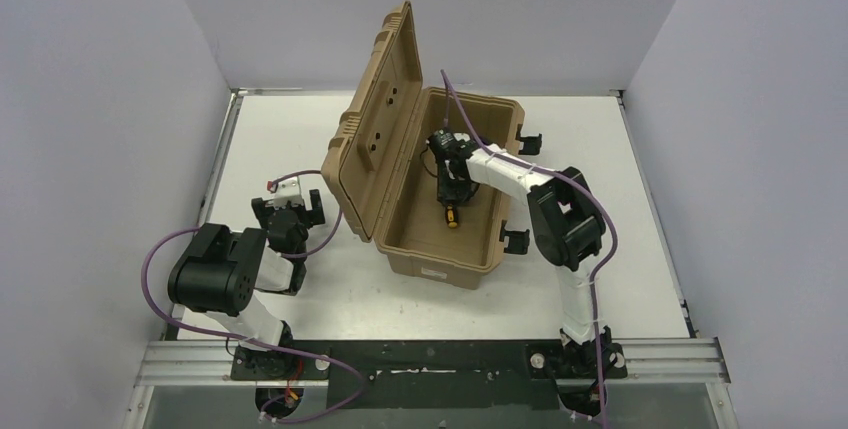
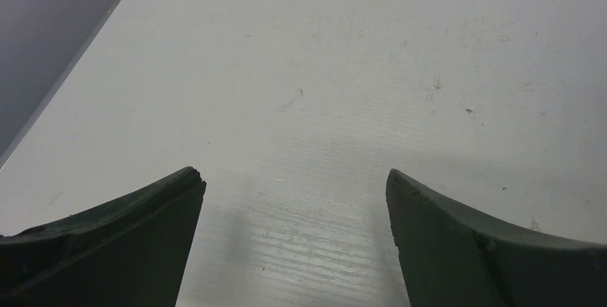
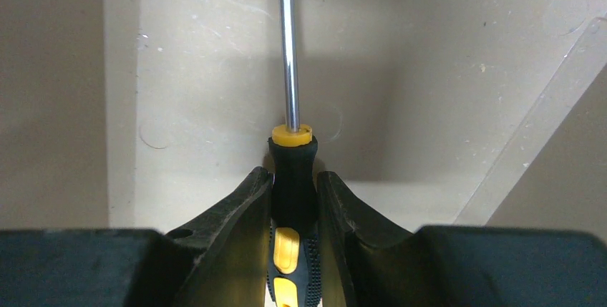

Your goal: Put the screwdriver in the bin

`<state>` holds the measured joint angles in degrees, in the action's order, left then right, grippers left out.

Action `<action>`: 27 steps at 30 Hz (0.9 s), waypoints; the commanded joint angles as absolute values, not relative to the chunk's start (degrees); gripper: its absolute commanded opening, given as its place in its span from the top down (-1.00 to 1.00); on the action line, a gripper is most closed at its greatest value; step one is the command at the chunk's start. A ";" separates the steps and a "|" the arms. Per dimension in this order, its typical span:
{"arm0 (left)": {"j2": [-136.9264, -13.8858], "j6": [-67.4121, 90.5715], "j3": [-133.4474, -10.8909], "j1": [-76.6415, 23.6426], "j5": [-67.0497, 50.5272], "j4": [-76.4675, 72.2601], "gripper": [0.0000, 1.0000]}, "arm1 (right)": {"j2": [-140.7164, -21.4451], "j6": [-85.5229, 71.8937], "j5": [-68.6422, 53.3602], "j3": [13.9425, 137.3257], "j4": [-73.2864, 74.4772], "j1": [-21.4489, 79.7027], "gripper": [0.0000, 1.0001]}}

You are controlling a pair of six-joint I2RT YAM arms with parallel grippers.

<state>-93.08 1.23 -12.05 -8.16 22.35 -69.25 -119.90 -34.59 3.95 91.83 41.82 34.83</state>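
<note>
The tan bin (image 1: 440,267) stands open at mid-table, its ribbed lid (image 1: 378,129) upright on the left side. My right gripper (image 1: 450,187) reaches down inside the bin and is shut on the screwdriver (image 1: 452,217). In the right wrist view the fingers (image 3: 243,207) press both sides of the black-and-yellow handle (image 3: 292,167). The metal shaft (image 3: 288,49) points away over the bin's pale floor. My left gripper (image 1: 290,211) is open and empty, low over the white table (image 2: 322,71) to the left of the bin.
Black latches (image 1: 516,237) stick out from the bin's right side. Grey walls enclose the table on the left, back and right. A purple cable (image 1: 300,174) loops beside the left arm, close to the lid.
</note>
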 commanded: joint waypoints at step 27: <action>-92.60 1.50 -13.40 -8.04 22.02 -72.09 -0.94 | -96.78 -23.19 6.56 91.87 27.46 27.26 -0.67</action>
<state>-93.08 1.23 -12.05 -8.16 22.24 -69.25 -106.91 -28.95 4.32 92.97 35.94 30.70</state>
